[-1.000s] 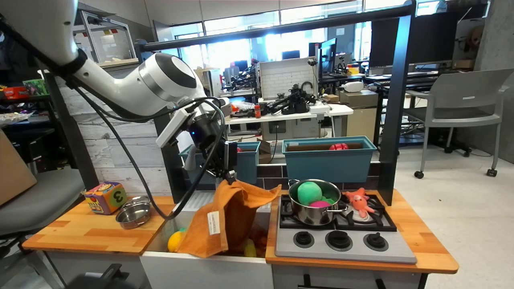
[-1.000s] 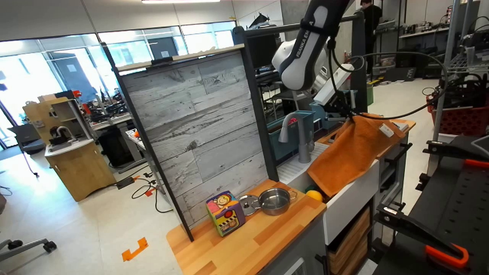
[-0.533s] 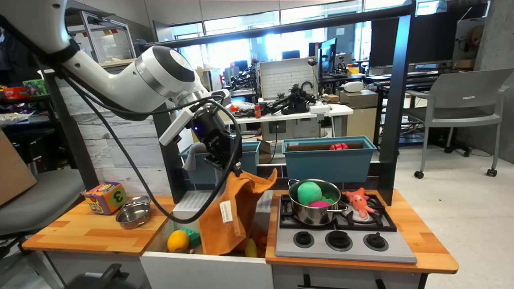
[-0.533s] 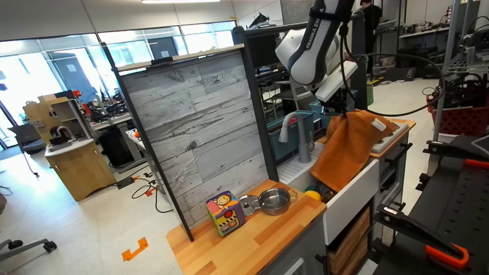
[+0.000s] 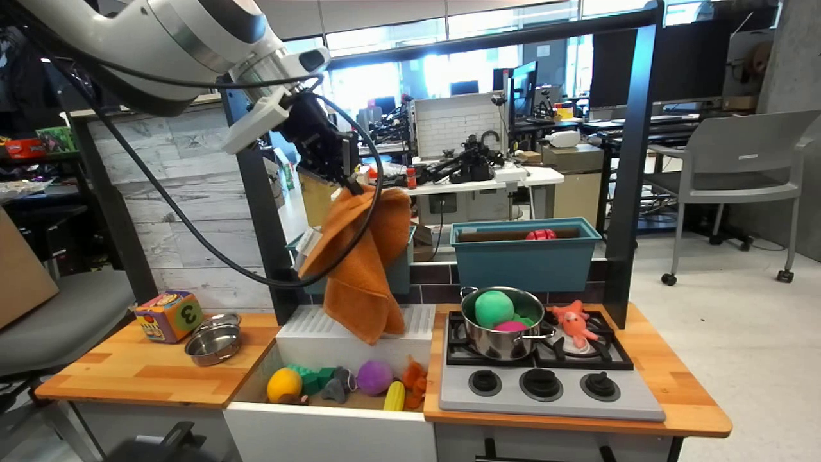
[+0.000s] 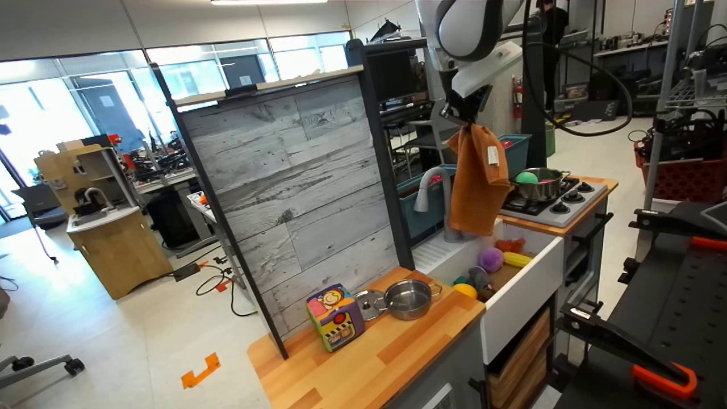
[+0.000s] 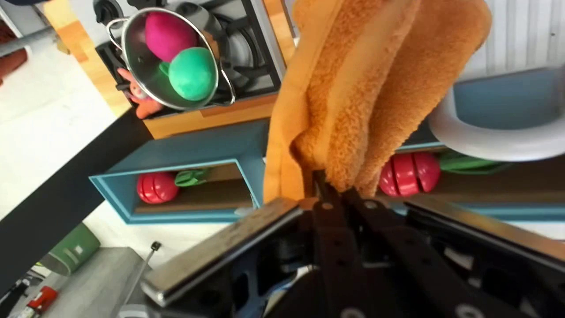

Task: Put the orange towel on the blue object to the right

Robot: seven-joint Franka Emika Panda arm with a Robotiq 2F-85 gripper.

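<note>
The orange towel (image 5: 362,282) hangs in loose folds above the far side of the sink (image 5: 328,433), pinched near its top by the fingers (image 7: 332,229). Beyond it stands the teal left bin (image 6: 417,224), with the grey faucet (image 6: 422,196) just beside; whether towel and faucet touch cannot be told. The blue bin (image 5: 523,266) is well to the right, on the far side of the pot (image 5: 494,343) on the stove (image 5: 513,405). The step in hand looks to be the carry. Doing it well likely means raising the towel until its low corner clears the blue bin's rim, keeping it off the pot, letting any swing settle, then lowering it centred across the rim before spreading the fingers.
</note>
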